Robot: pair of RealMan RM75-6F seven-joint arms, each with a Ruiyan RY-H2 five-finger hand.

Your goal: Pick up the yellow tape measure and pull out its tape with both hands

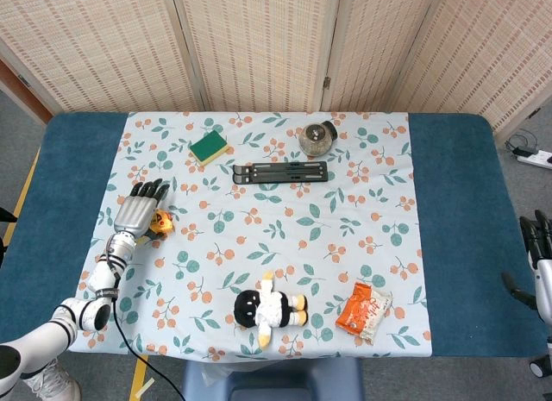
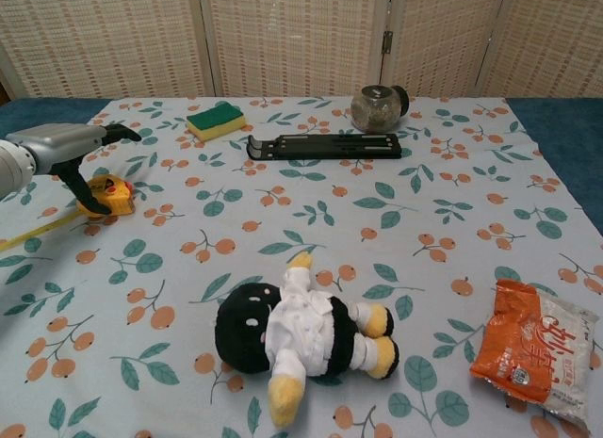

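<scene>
The yellow tape measure [image 1: 162, 222] [image 2: 113, 195] lies on the floral cloth near its left edge. A short length of yellow tape [image 2: 33, 234] trails from it toward the left. My left hand [image 1: 136, 209] [image 2: 52, 148] hovers over the case's left side with fingers spread above it. Its thumb reaches down beside the case, and no grip shows. My right hand [image 1: 540, 261] hangs off the table's right edge, fingers apart and holding nothing. The chest view does not show it.
A green and yellow sponge [image 1: 209, 147] [image 2: 215, 121], a black folding stand [image 1: 280, 172] [image 2: 325, 147] and a glass jar [image 1: 316, 139] [image 2: 375, 108] lie at the back. A plush doll [image 1: 269, 310] [image 2: 292, 334] and an orange snack packet [image 1: 363, 310] [image 2: 537, 348] lie near the front edge.
</scene>
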